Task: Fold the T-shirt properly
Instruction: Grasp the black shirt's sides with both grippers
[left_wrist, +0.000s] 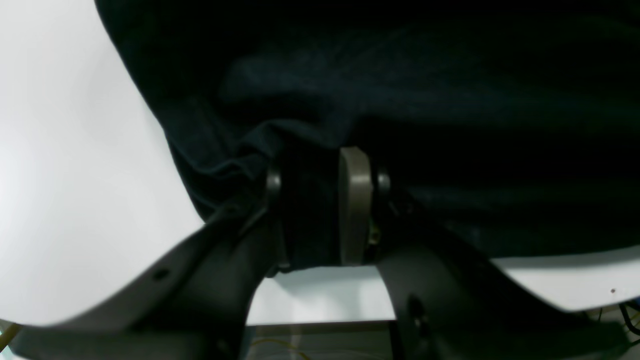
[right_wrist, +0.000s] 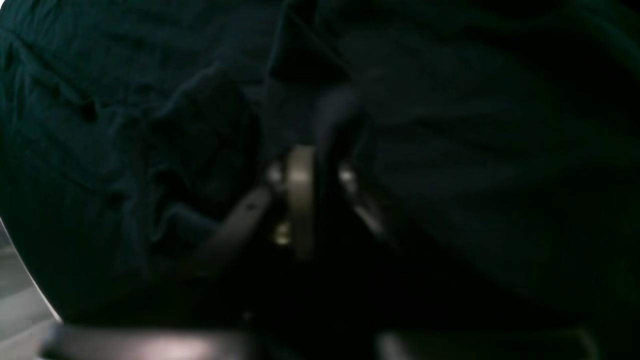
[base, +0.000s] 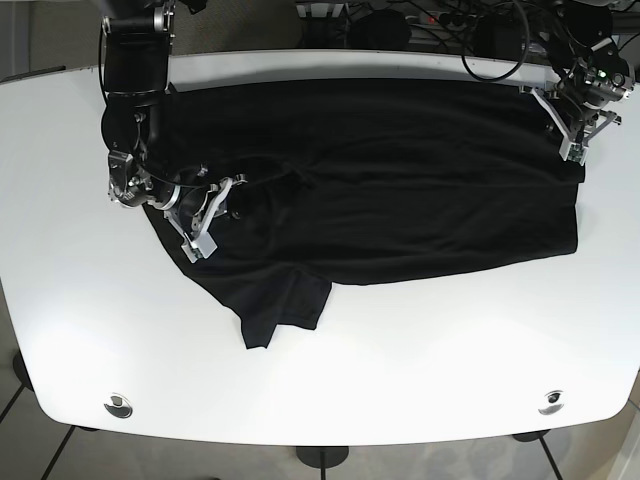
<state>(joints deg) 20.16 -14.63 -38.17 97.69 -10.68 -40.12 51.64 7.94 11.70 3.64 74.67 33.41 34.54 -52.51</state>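
Observation:
The black T-shirt (base: 400, 180) lies spread across the white table (base: 400, 370), with one sleeve (base: 280, 310) pointing toward the front. My left gripper (base: 577, 160) is at the shirt's far right edge. In the left wrist view it (left_wrist: 325, 200) is partly open over the dark fabric (left_wrist: 400, 100) near the cloth's edge. My right gripper (base: 232, 195) rests on the shirt's left part. In the dim right wrist view it (right_wrist: 320, 190) looks shut on a pinch of the fabric (right_wrist: 150, 150), which fills the frame.
Cables and equipment (base: 420, 20) lie behind the table's far edge. Bare white tabletop extends to the left (base: 70, 250) and front of the shirt. Two round fittings (base: 118, 405) sit near the front corners.

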